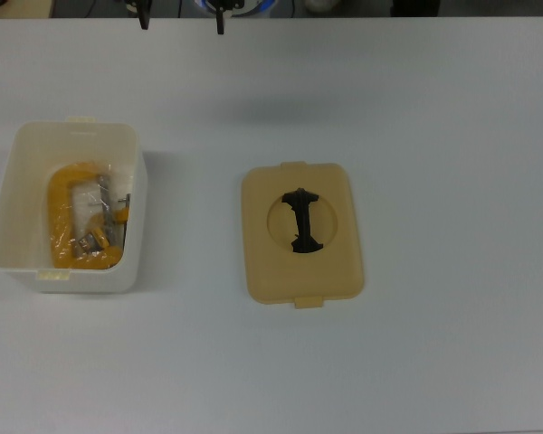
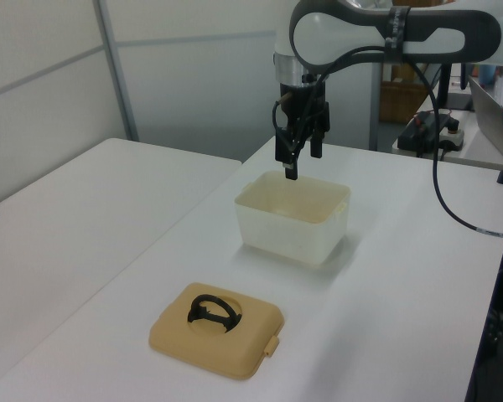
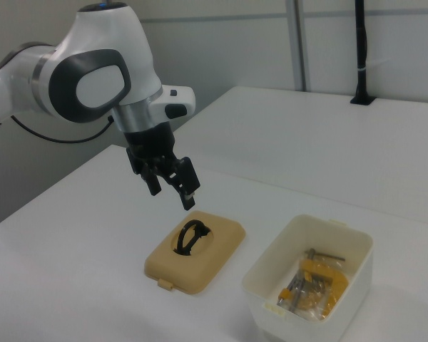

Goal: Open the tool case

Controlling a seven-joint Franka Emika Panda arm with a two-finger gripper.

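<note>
The tool case stands in two parts on the white table. Its white box sits at the top view's left, lidless, with a yellow clamp and small bagged parts inside. Its mustard-yellow lid lies flat on the table apart from the box, black handle up in the round recess. My gripper hangs open and empty well above the table. In the left view it shows over the box. In the right view my gripper shows above the lid. Only its two fingertips reach into the top view.
Bare white tabletop surrounds the box and the lid. A second table with a laptop and cabled equipment stands at the left view's right. A black post rises at the table's far side in the right view.
</note>
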